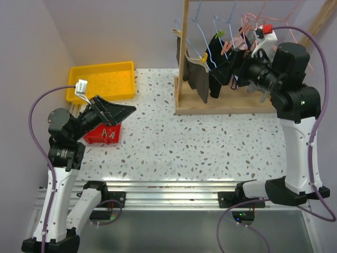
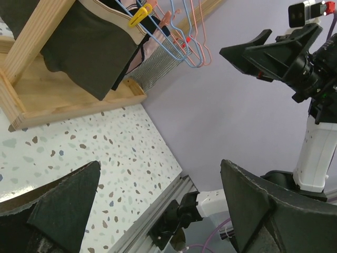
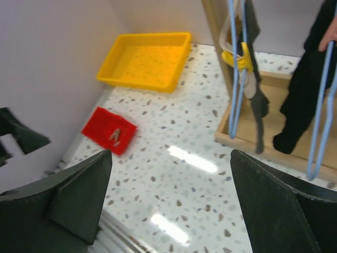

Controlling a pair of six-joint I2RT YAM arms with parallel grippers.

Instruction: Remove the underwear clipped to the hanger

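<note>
Dark underwear hangs from wire hangers on a wooden rack (image 1: 210, 108) at the back. A grey pair (image 1: 197, 79) is held by a yellow clip (image 1: 204, 57) on a blue hanger. A black pair (image 1: 218, 74) hangs beside it under a green clip (image 1: 220, 35). My right gripper (image 1: 235, 71) is open, raised just right of the black pair, holding nothing. Its wrist view shows the yellow clip (image 3: 237, 58), the grey pair (image 3: 256, 92) and the gripper (image 3: 171, 158) open. My left gripper (image 1: 124, 113) is open and empty above the red bin, and open in its wrist view (image 2: 160, 174), with the grey pair (image 2: 89, 47) far off.
A yellow tray (image 1: 102, 79) sits at the back left. A small red bin (image 1: 102, 134) with clips in it lies below my left gripper. Pink hangers with pink and light grey clothes on them hang on the rack's right side. Speckled tabletop (image 1: 189, 147) lies between the arms.
</note>
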